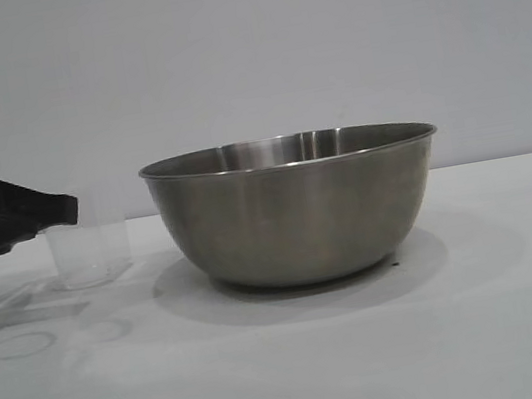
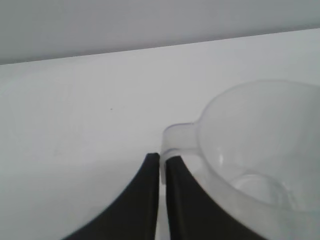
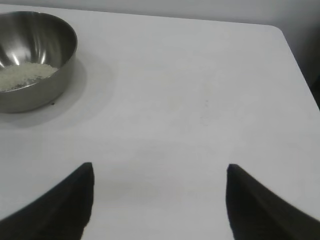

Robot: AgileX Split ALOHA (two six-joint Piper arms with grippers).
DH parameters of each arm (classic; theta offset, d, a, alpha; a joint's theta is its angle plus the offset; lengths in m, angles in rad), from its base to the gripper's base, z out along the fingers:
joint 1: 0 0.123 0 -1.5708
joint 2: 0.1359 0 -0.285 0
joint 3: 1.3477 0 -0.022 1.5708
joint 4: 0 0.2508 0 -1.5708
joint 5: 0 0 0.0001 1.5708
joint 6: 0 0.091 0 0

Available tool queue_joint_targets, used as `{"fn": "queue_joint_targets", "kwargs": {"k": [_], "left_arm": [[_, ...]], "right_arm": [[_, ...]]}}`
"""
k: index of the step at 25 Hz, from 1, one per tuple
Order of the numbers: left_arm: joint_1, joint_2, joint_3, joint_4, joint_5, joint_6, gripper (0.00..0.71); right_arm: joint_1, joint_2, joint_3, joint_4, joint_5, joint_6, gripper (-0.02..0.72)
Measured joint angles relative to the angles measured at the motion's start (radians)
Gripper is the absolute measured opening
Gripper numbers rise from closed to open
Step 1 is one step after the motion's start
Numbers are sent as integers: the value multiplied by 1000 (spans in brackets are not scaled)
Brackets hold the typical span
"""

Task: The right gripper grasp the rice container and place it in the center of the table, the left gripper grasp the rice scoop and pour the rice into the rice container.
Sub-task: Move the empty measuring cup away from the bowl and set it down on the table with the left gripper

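Your rice container [image 1: 296,210] is sitting upright around the middle of the table [image 1: 528,320], and from the right wrist view you can see the rice [image 3: 22,76] is lying in a pale heap in the bottom of it. The rice scoop [image 1: 90,254] is standing upright on the table just to the left of the bowl, a bit apart from it, and it looks empty: you can see straight through the clear plastic to its bottom in the left wrist view. Your left gripper [image 2: 162,162] is right at the scoop's loop handle, the two black fingers nearly together with just a thin slit between them, and the edge of the handle sits in that slit. Whether it's really pinching the handle or just letting go, you can't tell from these shots. Your right gripper [image 3: 159,172] hangs over bare table well off to the side of the bowl, fingers spread wide apart with nothing between them.
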Motion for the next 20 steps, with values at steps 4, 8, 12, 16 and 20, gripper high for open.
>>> {"fn": "queue_joint_targets", "kwargs": {"k": [4, 8, 12, 16, 20], "left_arm": [[0, 2, 15, 0, 0, 0, 200], [0, -2, 63, 6, 0, 0, 272], [0, -61, 143, 19, 2, 0, 298], [0, -164, 231, 62, 2, 0, 298], [0, -290, 299, 95, 5, 2, 298]], "right_arm": [[0, 0, 0, 0, 0, 0, 472], [0, 0, 0, 0, 0, 0, 472], [0, 0, 0, 0, 0, 0, 472], [0, 0, 0, 0, 0, 0, 472], [0, 0, 0, 0, 0, 0, 472]]}}
